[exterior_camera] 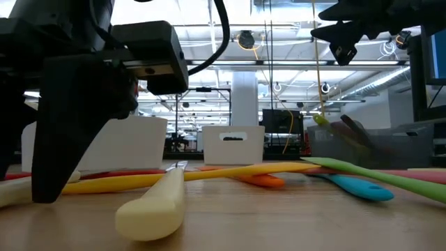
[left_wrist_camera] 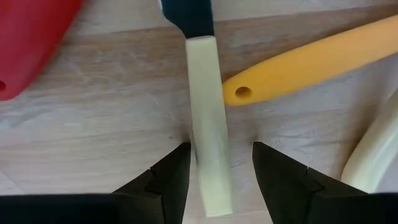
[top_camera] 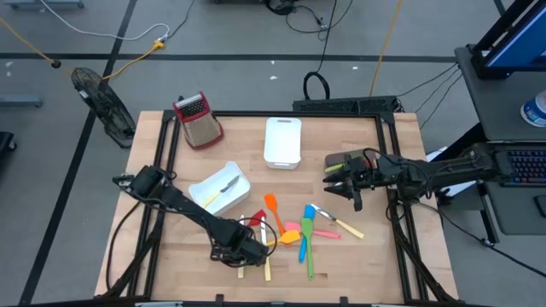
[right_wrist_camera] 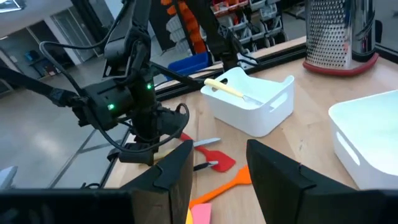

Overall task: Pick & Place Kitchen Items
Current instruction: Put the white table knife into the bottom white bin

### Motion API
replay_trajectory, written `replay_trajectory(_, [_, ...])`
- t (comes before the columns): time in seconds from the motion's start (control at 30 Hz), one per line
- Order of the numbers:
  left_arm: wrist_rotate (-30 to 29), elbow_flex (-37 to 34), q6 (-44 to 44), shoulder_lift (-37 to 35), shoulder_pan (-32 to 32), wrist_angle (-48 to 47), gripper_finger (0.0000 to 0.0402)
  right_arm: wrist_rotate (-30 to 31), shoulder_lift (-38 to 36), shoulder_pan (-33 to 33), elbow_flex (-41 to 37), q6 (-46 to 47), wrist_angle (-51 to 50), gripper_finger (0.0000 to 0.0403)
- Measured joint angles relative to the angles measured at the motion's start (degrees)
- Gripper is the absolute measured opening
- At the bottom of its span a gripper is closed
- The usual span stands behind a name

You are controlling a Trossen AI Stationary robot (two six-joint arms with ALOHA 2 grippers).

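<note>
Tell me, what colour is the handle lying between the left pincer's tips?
Cream, with a dark blade end; the handle shows best in the left wrist view.

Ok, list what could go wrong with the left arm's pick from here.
The left claw straddles a cream handle with fingers open; closing off-centre might twist it away. The yellow handle and the cream utensil lie close by, so a lift may drag them along.

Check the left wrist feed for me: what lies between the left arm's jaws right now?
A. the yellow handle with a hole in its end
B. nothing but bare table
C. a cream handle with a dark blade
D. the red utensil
C: the left gripper has its open jaws down on either side of the cream handle, while the yellow handle and the red utensil lie off to the sides.
</note>
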Motion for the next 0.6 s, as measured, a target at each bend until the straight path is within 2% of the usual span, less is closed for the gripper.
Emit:
replay_trajectory(0.2, [2.5,0.0,0.9,0.2,0.3,0.0,0.0168,0.0,0.0,0.0,0.0,0.2,-0.5,0.0141])
replay_trajectory(0.47, [2.4,-0.1,1.9,0.3,0.3,-0.3,0.0048,0.0,0.0,0.0,0.0,0.2,-0.5,0.0141])
replay_trajectory(0.6, [2.3,-0.1,2.9,0.3,0.2,-0.3,0.0046,0.0,0.0,0.0,0.0,0.2,-0.5,0.0140])
